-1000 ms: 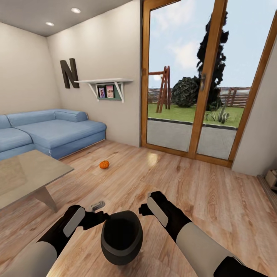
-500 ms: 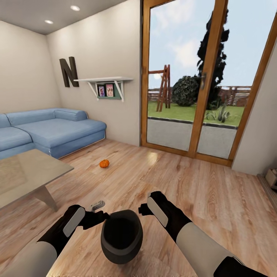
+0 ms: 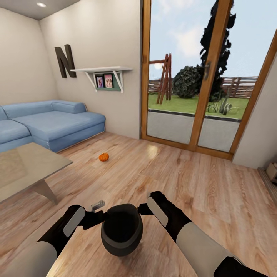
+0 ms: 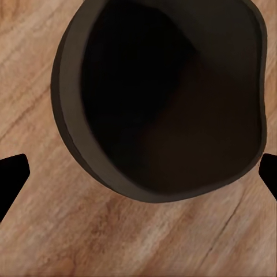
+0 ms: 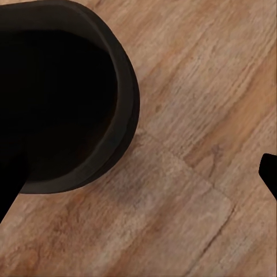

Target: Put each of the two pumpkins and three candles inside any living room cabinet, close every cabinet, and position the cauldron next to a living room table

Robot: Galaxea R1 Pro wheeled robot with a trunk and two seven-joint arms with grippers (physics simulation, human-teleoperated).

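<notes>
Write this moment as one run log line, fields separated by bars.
cauldron between left gripper and right gripper | pumpkin on floor | table front-left

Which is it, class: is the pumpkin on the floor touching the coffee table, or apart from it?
Apart. The head view shows the pumpkin alone on the floor, bare boards separating it from the table.

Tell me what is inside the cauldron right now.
Nothing shows inside the cauldron: the left wrist view looks into its mouth and finds only dark inner wall. The deepest part is in black shadow, so a small dark thing there cannot be ruled out. One pumpkin lies on the floor.
</notes>
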